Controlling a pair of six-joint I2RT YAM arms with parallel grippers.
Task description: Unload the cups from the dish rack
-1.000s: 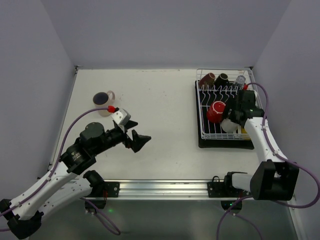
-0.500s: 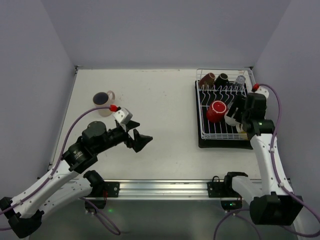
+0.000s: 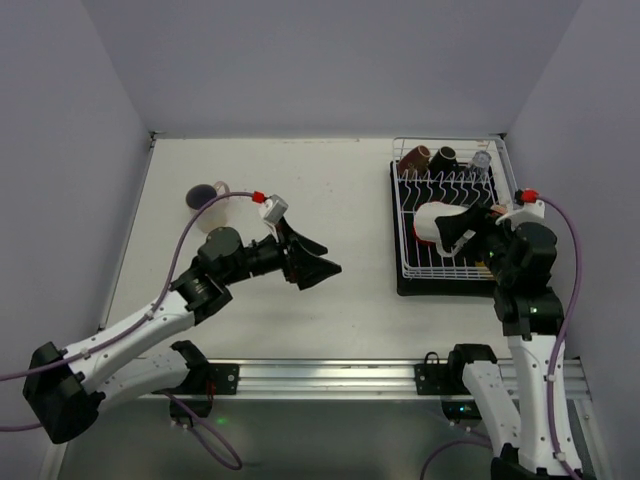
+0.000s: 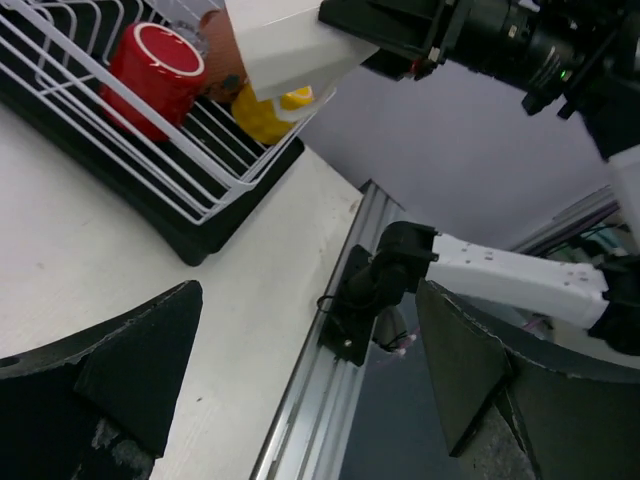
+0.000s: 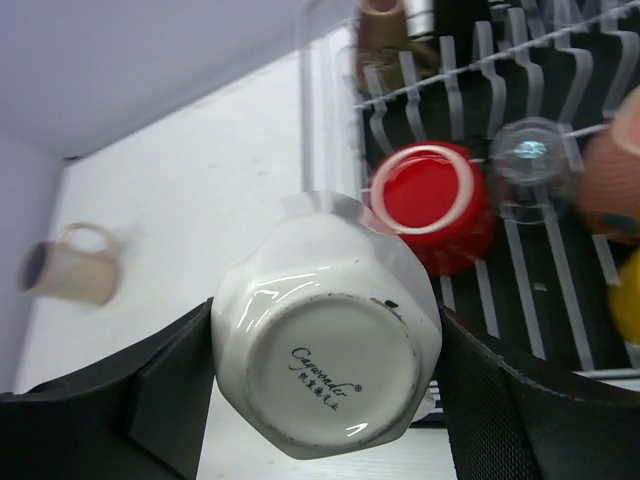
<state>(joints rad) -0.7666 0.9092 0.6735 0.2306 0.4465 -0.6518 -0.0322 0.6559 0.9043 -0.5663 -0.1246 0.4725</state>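
**White cup (image 3: 438,214) held above the dish rack (image 3: 402,250); a slip is the worry**

Toward the front edge of the tabletop, the left gripper (image 4: 310,380) hangs over the middle, fingers spread wide with nothing between them. Nearer the right edge, the right gripper (image 5: 328,400) clamps the white cup by its glazed sides, base toward its own camera, raised above the rack's near half. Below it lie a red cup (image 5: 432,200), a yellow cup (image 4: 262,115) and a clear glass (image 5: 527,158). A brown mug (image 3: 418,157) and a black mug (image 3: 443,157) sit along the rack's far rim, by the far right corner. A pale mug (image 3: 208,197) stands alone toward the far left. The smooth glaze and sideways hold could let the cup slide out onto the red one. A low swing outward could catch the rim wires.
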